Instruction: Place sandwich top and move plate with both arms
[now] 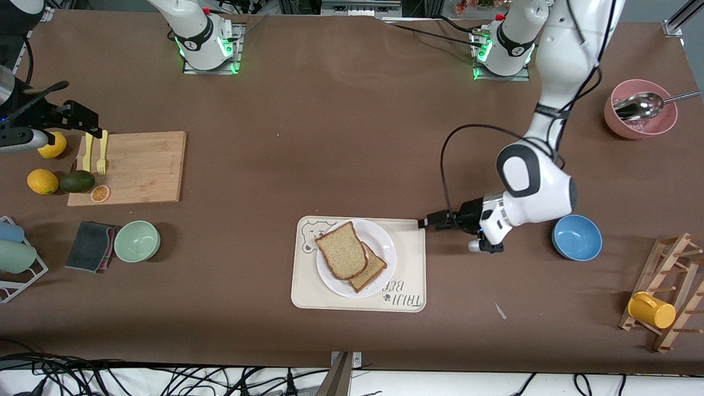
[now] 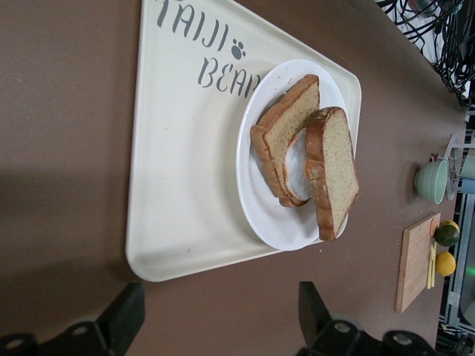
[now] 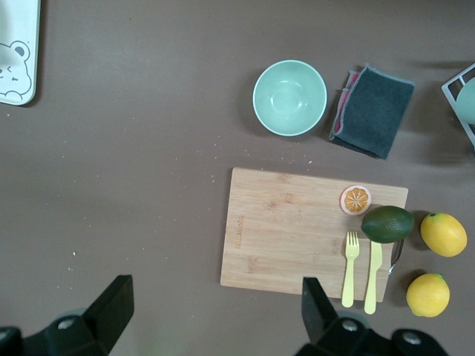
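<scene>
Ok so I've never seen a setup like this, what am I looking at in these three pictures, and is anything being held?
Two white robot arms work at a brown table. One picture looks down from across the table; the other two come from cameras on each arm's wrist. Mid-table a cream tray carries a white plate with the sandwich top lying on a lower slice. The left hand is open beside the tray, holding nothing. The right hand waits open over a cutting board at its end of the table. Also there: bowls, lemons, an avocado, a fork and knife, a cloth.
</scene>
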